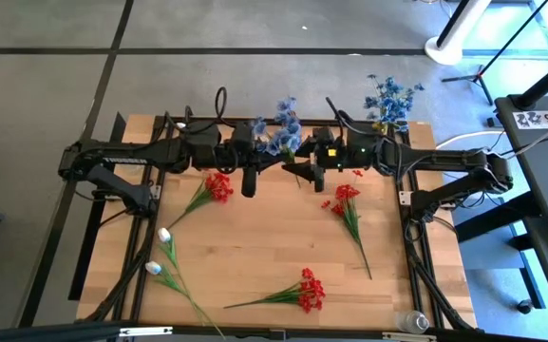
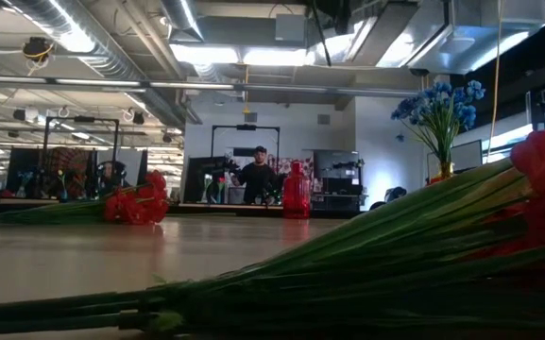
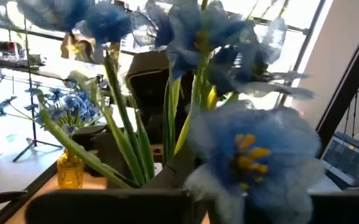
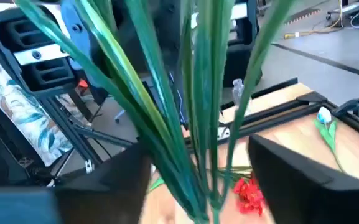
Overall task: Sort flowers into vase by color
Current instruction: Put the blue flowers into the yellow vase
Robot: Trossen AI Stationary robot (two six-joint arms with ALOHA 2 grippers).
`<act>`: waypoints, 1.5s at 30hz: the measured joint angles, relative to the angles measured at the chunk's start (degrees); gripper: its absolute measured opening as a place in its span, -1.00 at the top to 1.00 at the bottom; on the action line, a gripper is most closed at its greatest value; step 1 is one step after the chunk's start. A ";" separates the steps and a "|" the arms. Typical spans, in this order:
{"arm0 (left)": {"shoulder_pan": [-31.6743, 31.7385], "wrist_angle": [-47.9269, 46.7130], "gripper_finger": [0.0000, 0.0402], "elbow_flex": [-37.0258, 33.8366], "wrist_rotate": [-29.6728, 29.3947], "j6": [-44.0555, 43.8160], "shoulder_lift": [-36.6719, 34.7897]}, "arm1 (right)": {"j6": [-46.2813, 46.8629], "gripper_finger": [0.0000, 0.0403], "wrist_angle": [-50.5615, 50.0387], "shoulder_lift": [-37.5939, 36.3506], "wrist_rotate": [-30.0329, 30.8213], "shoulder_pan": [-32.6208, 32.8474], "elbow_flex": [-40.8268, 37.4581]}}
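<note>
Both tools meet at top centre of the high view: left tool pinches blue flowers [image 1: 281,130], right tool still open, closing around the stems

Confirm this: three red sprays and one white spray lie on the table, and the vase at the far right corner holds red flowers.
Wrong on the color. In the high view the vase at the far right corner holds blue flowers, not red. The rest stands: three red sprays and one white spray lie on the table.

Blue flowers [image 1: 279,131], green stems; red flowers [image 1: 218,186]; white flowers [image 1: 164,235]; yellow vase [image 3: 70,171]; light wood table [image 1: 255,256].
</note>
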 joint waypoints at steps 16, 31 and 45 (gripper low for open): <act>-0.12 -16.61 0.24 0.00 3.59 -1.80 -10.68 | -6.87 0.95 4.65 -7.19 13.43 -0.20 0.01; -2.38 -25.28 0.26 0.01 -4.61 -6.23 -21.44 | -17.78 0.95 -4.89 -38.77 55.84 -6.85 -10.91; -2.56 -18.26 0.26 0.00 -6.82 -10.74 -15.54 | -14.53 0.95 -13.83 -50.99 69.74 -9.09 -26.54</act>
